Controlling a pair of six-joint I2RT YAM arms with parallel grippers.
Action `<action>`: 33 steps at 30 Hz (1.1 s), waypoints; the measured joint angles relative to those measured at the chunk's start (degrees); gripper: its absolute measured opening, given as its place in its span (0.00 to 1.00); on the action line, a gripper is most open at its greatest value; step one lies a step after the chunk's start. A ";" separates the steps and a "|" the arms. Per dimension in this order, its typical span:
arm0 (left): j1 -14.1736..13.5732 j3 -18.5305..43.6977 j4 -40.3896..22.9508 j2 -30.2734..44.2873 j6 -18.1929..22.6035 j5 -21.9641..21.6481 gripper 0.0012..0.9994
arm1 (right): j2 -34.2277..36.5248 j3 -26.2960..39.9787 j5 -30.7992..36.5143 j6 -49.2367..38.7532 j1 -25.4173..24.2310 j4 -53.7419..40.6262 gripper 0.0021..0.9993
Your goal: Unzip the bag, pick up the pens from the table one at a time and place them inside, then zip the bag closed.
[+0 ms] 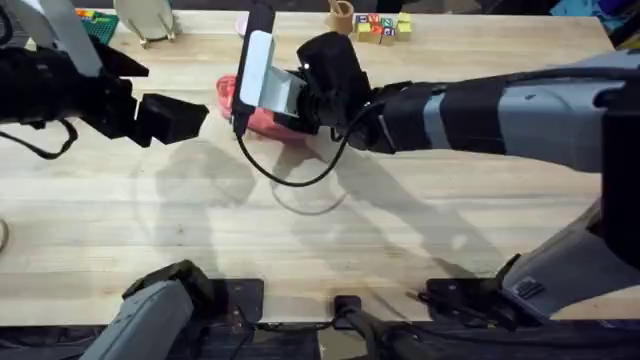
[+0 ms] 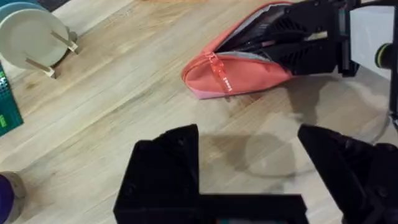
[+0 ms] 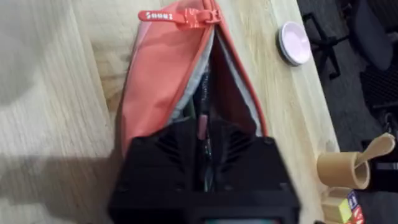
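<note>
My left gripper (image 2: 249, 168) hangs released over bare counter (image 1: 150, 230), just short of the bag (image 2: 239, 71); my right gripper (image 3: 205, 143), arm stretched across, is nose-down in the bag's open mouth, can't tell its grip

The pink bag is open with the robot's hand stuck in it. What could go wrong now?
1. The right end effector sits inside the bag; pulling out might snag the lining or drag the bag along.
2. The bag lies near the table edge, beside a small round lid; a shove could knock that off.
</note>
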 joint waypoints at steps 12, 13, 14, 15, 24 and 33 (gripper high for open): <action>0.00 0.00 0.00 0.00 0.00 0.00 0.99 | 0.01 0.00 0.22 -0.48 -0.33 0.44 1.00; -0.01 0.00 0.00 0.00 0.00 0.00 0.99 | 0.01 0.00 0.22 -0.48 -0.33 0.44 1.00; 0.00 0.00 0.00 0.00 0.00 0.00 0.99 | 0.00 0.00 0.22 -0.48 -0.33 0.44 1.00; 0.00 0.00 0.00 0.00 0.00 0.00 0.99 | 0.00 0.00 0.22 -0.48 -0.33 0.44 1.00; 0.00 0.00 0.00 0.00 0.00 0.00 0.99 | -0.06 0.00 0.24 -0.22 -0.33 0.57 1.00; 0.00 0.00 -0.31 0.00 0.02 -0.09 0.99 | -5.12 0.00 0.22 4.78 -0.31 -0.19 1.00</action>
